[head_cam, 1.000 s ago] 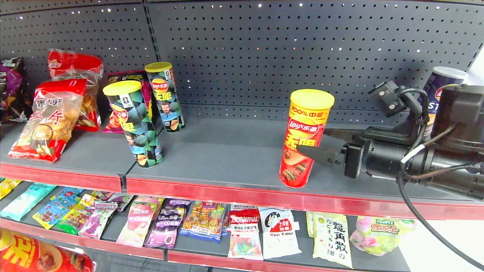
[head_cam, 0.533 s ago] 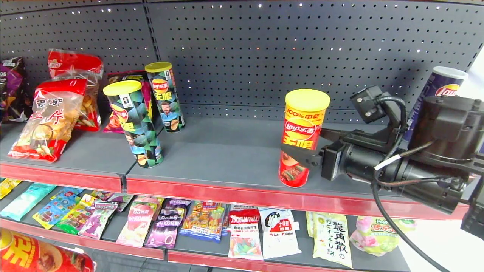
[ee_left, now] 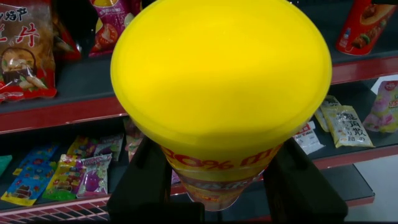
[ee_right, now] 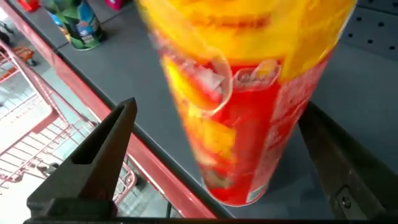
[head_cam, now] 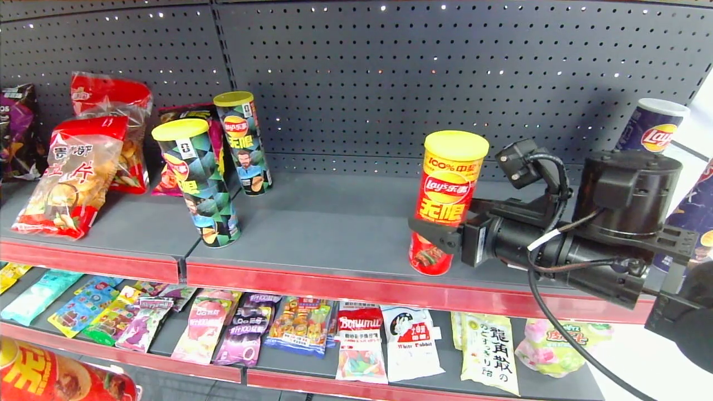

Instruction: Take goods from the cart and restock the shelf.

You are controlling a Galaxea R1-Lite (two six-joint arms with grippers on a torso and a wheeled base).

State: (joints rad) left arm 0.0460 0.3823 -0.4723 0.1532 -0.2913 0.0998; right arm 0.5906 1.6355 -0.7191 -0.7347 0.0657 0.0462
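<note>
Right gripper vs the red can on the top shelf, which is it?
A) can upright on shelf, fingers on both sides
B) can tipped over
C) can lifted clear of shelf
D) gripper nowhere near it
A: the red can stands upright on the shelf, between the right gripper's open fingers.

The grey shelf (head_cam: 345,223) has a red front edge. A red can (head_cam: 445,195) with a yellow lid stands straight up on it, between the two fingers (head_cam: 437,236) and near the front edge. Far out past the fingertips stands a dark can (head_cam: 196,184) with a yellow lid. A second dark can (head_cam: 243,143) stands behind it. Even farther out lean two red snack bags (head_cam: 75,178), then a purple bag (head_cam: 16,131). Back behind the fingers stands a blue can (head_cam: 649,133) by the back wall. The lower shelf (head_cam: 289,381), under the fingers, holds a row of flat candy packets (head_cam: 301,326).
</note>
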